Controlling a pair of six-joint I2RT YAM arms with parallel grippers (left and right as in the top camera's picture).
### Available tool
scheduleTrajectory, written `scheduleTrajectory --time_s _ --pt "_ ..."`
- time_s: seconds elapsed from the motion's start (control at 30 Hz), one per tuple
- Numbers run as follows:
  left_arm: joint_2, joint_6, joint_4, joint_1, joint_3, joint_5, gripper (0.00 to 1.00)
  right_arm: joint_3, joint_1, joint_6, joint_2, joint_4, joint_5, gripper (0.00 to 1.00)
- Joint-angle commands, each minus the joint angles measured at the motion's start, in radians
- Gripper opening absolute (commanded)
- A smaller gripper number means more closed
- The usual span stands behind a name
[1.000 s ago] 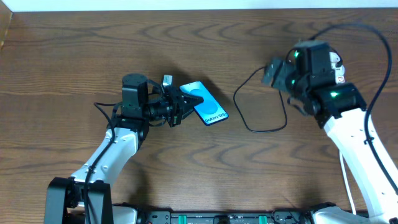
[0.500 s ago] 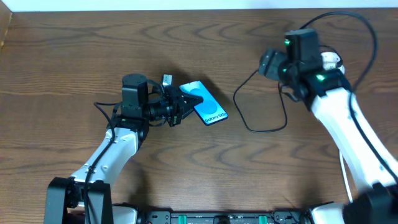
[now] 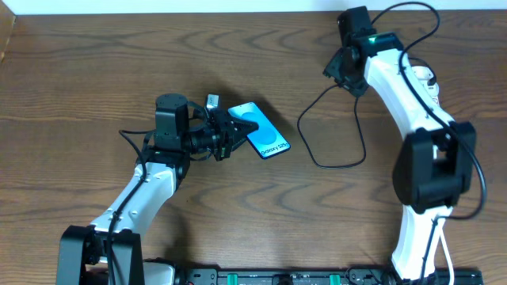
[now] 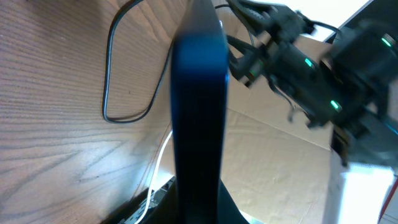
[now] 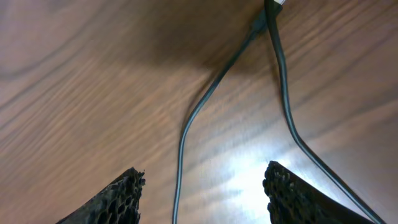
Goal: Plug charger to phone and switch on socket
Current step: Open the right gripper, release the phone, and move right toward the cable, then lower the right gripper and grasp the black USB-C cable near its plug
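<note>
The phone [image 3: 260,129] has a cyan-blue screen and is tilted up off the table. My left gripper [image 3: 230,133] is shut on its lower left edge. In the left wrist view the phone [image 4: 199,112] stands edge-on between the jaws. The black charger cable [image 3: 333,131] loops on the table right of the phone, apart from it. My right gripper [image 3: 339,67] is open over the cable's upper end at the far right. In the right wrist view the cable [image 5: 205,106] runs between the open fingers [image 5: 202,193]. A white part of the socket [image 3: 428,79] shows behind the right arm.
The right arm [image 3: 432,170] stretches from the front edge to the table's far side. The left arm [image 3: 146,190] reaches in from the front left. A white wall strip [image 3: 158,6] borders the table's far edge.
My right gripper has moved down and left toward the table's far edge, along the cable's upper end. The left gripper and phone have not moved.
</note>
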Motion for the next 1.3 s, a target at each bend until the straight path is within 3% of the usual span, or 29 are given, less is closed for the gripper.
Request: scheduleTrajectory --time_s 0.0,0.17,0.27,0.53,0.77,0.93,1.03,1.27 --pt "-0.006 0.021 0.009 0.000 0.022 0.013 0.07 0.020 -0.015 0.098 0.061 0.020 0.034 0.61" --pt "-0.006 0.021 0.009 0.000 0.022 0.013 0.08 0.020 -0.019 0.102 0.115 0.098 0.037 0.64" --pt "-0.006 0.021 0.009 0.000 0.022 0.013 0.08 0.020 -0.019 0.150 0.133 0.107 0.037 0.62" --pt "-0.006 0.021 0.009 0.000 0.022 0.013 0.07 0.020 -0.019 0.163 0.183 0.127 0.045 0.37" --pt "-0.006 0.021 0.009 0.000 0.022 0.013 0.07 0.020 -0.013 0.026 0.197 0.150 0.039 0.02" --pt "-0.006 0.021 0.009 0.000 0.022 0.013 0.07 0.020 0.007 -0.210 0.197 0.115 -0.061 0.01" --pt "-0.006 0.021 0.009 0.000 0.022 0.013 0.08 0.019 0.031 -0.346 0.197 0.010 -0.148 0.01" --pt "-0.006 0.021 0.009 0.000 0.022 0.014 0.08 -0.037 0.121 -0.459 0.197 -0.317 -0.133 0.01"
